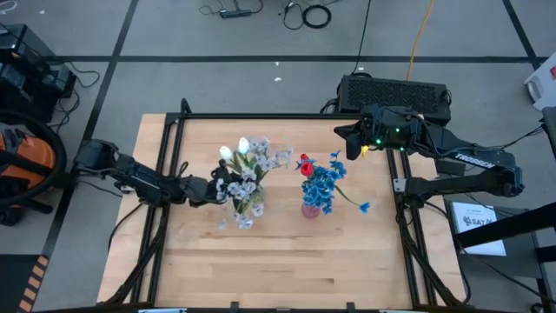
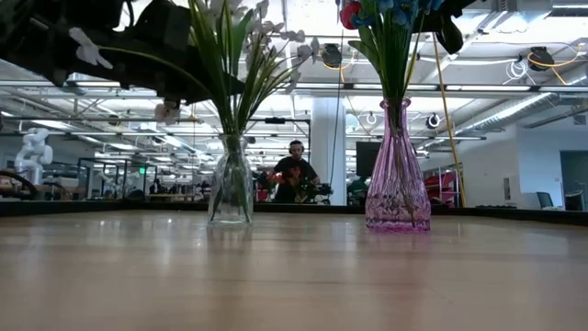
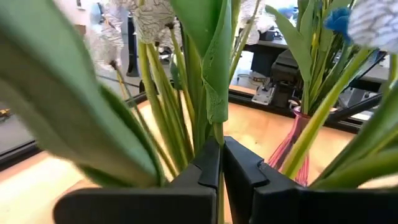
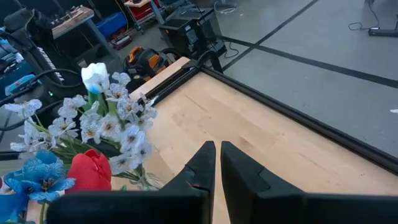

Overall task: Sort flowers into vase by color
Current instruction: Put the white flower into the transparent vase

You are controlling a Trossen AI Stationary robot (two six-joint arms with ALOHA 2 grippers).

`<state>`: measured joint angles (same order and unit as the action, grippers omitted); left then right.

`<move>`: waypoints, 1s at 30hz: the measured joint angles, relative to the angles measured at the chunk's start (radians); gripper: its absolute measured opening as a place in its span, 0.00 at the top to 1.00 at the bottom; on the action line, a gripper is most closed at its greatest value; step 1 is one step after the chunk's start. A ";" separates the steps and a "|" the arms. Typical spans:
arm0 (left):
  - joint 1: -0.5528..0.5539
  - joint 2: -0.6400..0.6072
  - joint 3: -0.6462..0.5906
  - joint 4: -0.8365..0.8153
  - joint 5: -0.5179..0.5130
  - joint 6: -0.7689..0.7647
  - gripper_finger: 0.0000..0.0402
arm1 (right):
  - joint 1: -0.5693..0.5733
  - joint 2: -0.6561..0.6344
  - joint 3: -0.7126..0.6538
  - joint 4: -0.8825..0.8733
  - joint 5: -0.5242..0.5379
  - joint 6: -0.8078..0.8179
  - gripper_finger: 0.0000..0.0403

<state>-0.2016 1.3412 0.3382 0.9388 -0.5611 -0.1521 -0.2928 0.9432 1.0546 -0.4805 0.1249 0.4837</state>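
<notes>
High view, left gripper (image 1: 211, 189): it reaches in among the pale lavender-white clusters (image 1: 261, 162) in the middle of the wooden table (image 1: 278, 261), jaws clenched on a green stem.
High view, right gripper (image 1: 346, 139): it waits over the far right part of the table, well apart from the flowers, jaws pressed together with nothing between them.
High view, colours: a white tulip bud (image 1: 227, 153) stands with the pale bunch; a red tulip bud (image 1: 305, 165) sits with the bright blue clusters (image 1: 323, 184).
Low view, vases: the clear vase (image 2: 231, 188) holds green stems; the pink vase (image 2: 397, 175) stands to its right, apart from it.
Low view, background: a person (image 2: 294, 173) is far behind the table.
Left wrist view: the fingers (image 3: 208, 165) pinch one green stem (image 3: 215, 93), the pink vase behind.
Right wrist view: the fingers (image 4: 202, 158) nearly touch, empty, above bare wood.
</notes>
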 joint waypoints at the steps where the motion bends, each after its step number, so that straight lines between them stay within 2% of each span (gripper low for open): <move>1: 0.000 -0.002 0.004 -0.002 0.000 0.002 0.97 | 0.000 0.000 0.000 0.000 0.000 -0.003 0.96; 5: -0.001 -0.008 0.022 -0.005 0.016 0.047 0.94 | 0.000 0.000 0.000 -0.002 0.000 -0.012 0.96; 15: -0.001 -0.008 0.029 -0.009 0.017 0.056 0.73 | 0.000 0.000 0.000 -0.019 0.000 -0.024 0.96; 21: -0.013 -0.037 0.029 -0.040 0.015 0.058 0.71 | 0.000 0.000 0.000 -0.061 0.001 -0.023 0.96; 30: -0.018 -0.176 0.029 -0.174 0.015 0.063 0.71 | 0.000 0.000 0.000 -0.101 0.007 -0.024 0.96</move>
<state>-0.2192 1.1647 0.3676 0.7645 -0.5459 -0.0890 -0.2928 0.9432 1.0546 -0.5819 0.1318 0.4599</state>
